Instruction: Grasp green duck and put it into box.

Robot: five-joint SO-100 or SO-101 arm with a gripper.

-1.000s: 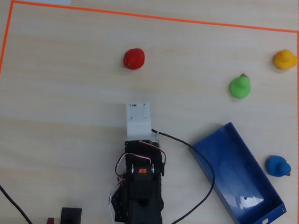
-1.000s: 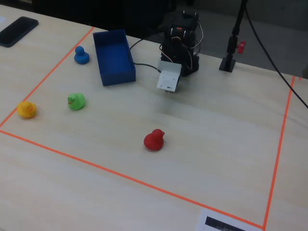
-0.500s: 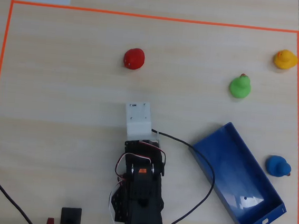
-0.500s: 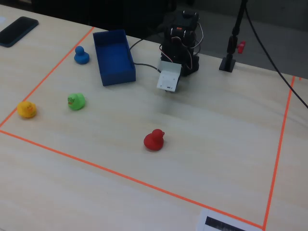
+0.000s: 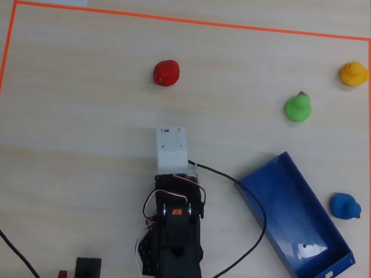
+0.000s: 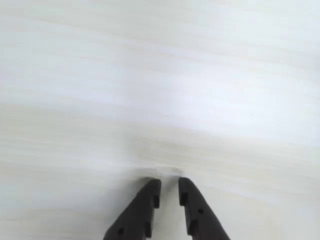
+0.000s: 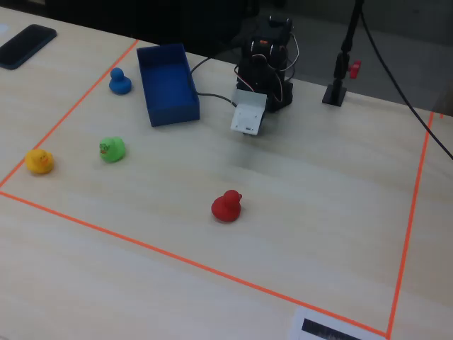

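The green duck (image 5: 297, 108) stands on the wooden table at the right in the overhead view, apart from the arm; in the fixed view the duck (image 7: 112, 149) is at the left. The blue box (image 5: 284, 207) lies slanted at the lower right with nothing in it, and shows at the back in the fixed view (image 7: 166, 85). My gripper (image 6: 169, 182) hangs just above bare table, its jaws nearly together with a narrow gap and nothing between them. In the overhead view it is hidden under the white wrist housing (image 5: 173, 147), left of the box.
A red duck (image 5: 167, 73) sits ahead of the arm, a yellow duck (image 5: 353, 74) at the far right corner, a blue duck (image 5: 345, 206) beside the box. Orange tape (image 5: 184, 20) frames the work area. A phone (image 7: 27, 44) lies outside it.
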